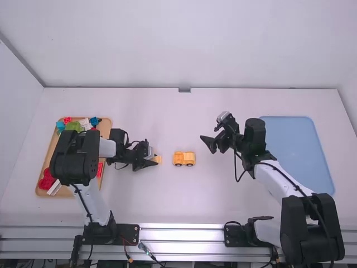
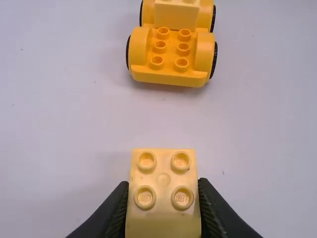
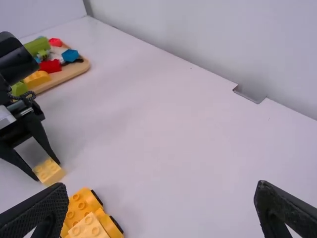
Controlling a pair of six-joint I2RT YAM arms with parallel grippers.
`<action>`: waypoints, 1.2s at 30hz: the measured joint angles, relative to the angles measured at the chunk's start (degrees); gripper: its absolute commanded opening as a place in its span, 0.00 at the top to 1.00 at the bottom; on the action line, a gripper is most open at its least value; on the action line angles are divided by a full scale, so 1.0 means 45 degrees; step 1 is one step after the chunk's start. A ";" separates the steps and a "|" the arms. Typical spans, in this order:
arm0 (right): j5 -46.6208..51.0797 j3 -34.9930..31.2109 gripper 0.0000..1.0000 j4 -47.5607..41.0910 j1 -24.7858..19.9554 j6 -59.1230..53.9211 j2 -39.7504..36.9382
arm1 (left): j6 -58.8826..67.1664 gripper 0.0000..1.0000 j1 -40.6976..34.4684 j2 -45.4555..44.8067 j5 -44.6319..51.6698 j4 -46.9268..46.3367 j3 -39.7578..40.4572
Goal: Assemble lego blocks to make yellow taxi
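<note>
The left end effector (image 1: 157,161) grips 1 yellow block (image 1: 158,159), near the taxi base (image 1: 184,162).

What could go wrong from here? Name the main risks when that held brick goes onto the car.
The wheeled base could roll or skid under pressure, since the right gripper is open and not bracing it. The brick in the left gripper might land askew on the bare studs, or bump the block already mounted beside them.
</note>
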 measured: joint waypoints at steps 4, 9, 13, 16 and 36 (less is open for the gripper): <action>-0.0039 0.0000 0.01 -0.0918 0.0000 -0.1350 0.0078 | 0.0000 0.86 0.0000 0.0000 0.0000 0.0165 0.0005; -0.1146 0.0000 0.01 0.0529 0.0000 -0.2735 0.2006 | 0.0000 0.83 0.0000 0.0000 0.0000 0.0355 0.0000; -0.2288 0.0000 0.01 0.2006 -0.0005 -0.2885 0.3657 | 0.0000 0.71 0.0000 0.0000 0.0034 0.0947 -0.0160; -0.2841 0.0000 0.01 0.2365 -0.0044 -0.2875 0.3866 | 0.0010 0.66 0.0005 0.0000 0.0170 0.1209 -0.0345; -0.3483 0.0000 0.01 0.1642 0.0010 -0.3327 0.3866 | -0.2176 0.82 0.0000 0.0000 0.0257 0.4561 -0.1559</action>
